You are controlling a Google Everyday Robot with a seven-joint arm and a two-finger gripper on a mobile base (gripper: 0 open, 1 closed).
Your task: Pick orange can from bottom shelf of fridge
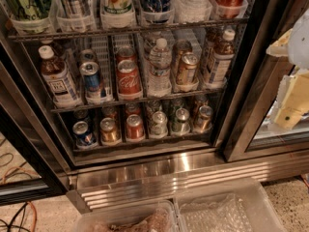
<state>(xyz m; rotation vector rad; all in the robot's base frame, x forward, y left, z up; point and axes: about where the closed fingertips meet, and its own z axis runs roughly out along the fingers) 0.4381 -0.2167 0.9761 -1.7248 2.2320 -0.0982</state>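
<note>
While the fridge (234, 88) stands open, the orange can (109, 130) sits on the bottom shelf (145, 143) at 8 o'clock. The gripper (291, 105) hangs at 3 o'clock; it is open.

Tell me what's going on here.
A robot is in front of an open fridge stocked with drinks. Its tool hangs at the right edge of the view, off to the side of the shelves and touching no can. The orange can stands on the bottom shelf, between a blue can and a red can, not yet picked.
</note>
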